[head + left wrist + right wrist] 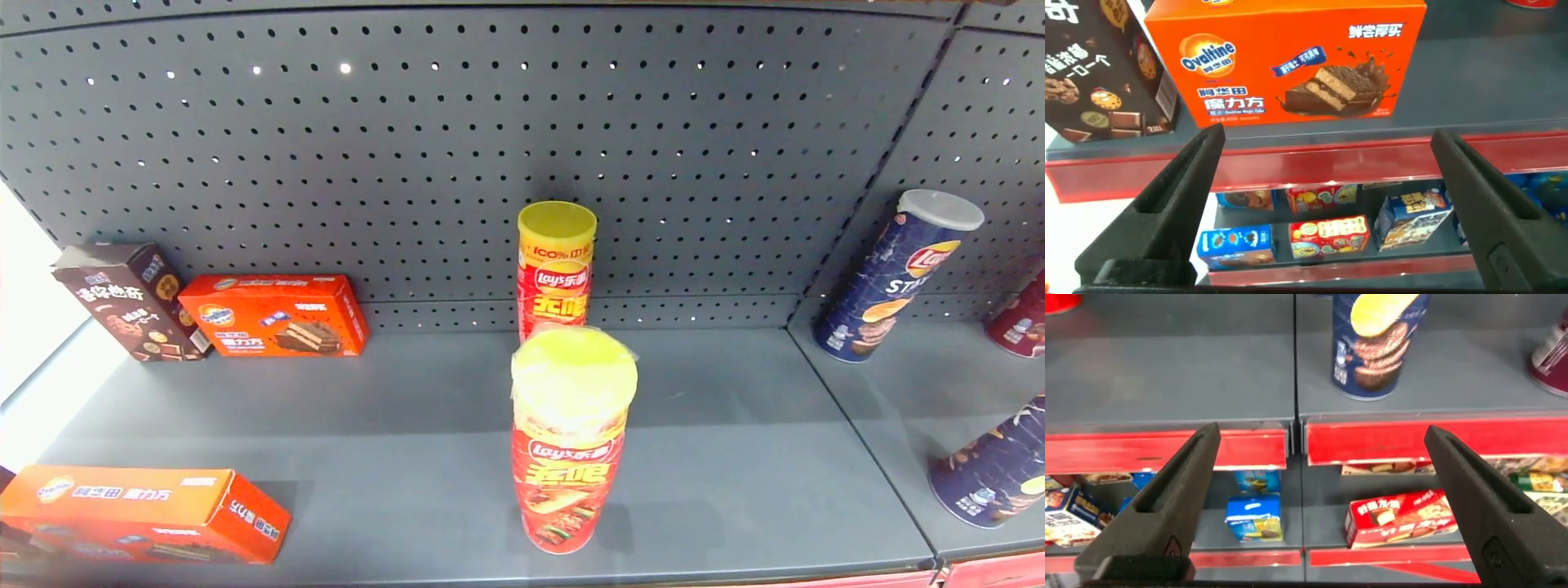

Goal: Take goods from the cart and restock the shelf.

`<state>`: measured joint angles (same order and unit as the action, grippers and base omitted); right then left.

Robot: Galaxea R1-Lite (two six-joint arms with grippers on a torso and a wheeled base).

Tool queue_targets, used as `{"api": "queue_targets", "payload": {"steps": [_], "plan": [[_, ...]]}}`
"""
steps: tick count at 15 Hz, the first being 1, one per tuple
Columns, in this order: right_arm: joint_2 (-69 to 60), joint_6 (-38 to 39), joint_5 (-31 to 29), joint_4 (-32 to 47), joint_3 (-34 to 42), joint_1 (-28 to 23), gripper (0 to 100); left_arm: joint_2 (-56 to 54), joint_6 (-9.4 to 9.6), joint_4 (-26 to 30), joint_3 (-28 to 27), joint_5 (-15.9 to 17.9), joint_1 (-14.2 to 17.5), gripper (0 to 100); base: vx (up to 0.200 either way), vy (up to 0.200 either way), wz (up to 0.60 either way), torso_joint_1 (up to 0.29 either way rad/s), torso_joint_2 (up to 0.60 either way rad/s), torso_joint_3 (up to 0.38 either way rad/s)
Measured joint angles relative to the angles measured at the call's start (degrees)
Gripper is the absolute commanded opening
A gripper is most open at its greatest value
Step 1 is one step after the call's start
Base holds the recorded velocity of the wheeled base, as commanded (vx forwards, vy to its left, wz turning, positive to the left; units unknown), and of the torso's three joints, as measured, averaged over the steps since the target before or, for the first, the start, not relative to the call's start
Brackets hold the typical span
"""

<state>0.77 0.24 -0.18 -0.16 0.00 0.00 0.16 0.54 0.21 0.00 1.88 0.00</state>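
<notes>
While the left claw [1327, 139] and right claw [1322, 431] gape empty, the orange box [1290, 61] stands beyond the left.

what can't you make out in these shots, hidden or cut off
Head view: rear red can, base hidden by the front red can.
Head view: front orange box, cut off by the left edge.
Head view: maroon can, mostly cut off by the right edge.
Right wrist view: blue can, upper part cut off by the frame edge.
Left wrist view: brown box, cut off by the frame edge.
</notes>
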Motion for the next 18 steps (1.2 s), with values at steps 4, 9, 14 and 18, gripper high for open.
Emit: {"api": "queue_targets", "payload": {"steps": [4, 9, 14, 18], "plan": [[0.0, 0.02, 0.0, 0.0, 0.0, 0.0, 100, 0.02, -0.07, -0.02, 0.0, -0.1, 0.0, 100, 0.0, 0.0, 0.0, 0.0, 0.0, 0.0], [0.02, 0.02, 0.0, 0.02, 0.0, -0.02, 100, 0.05, -0.18, 0.0, 0.0, -0.24, -0.02, 100, -0.08, 0.0, 0.0, -0.001, 0.0, -0.001], [0.0, 0.0, 0.0, 0.0, 0.0, 0.0, 100, 0.05, -0.16, -0.05, 0.0, -0.27, 0.0, 100, -0.08, 0.0, 0.0, 0.005, 0.0, 0.001], [0.0, 0.02, 0.0, 0.02, 0.0, 0.0, 100, 0.05, -0.1, -0.02, 0.0, -0.13, 0.0, 100, 0.0, 0.0, 0.0, 0.0, 0.0, 0.0]]}}
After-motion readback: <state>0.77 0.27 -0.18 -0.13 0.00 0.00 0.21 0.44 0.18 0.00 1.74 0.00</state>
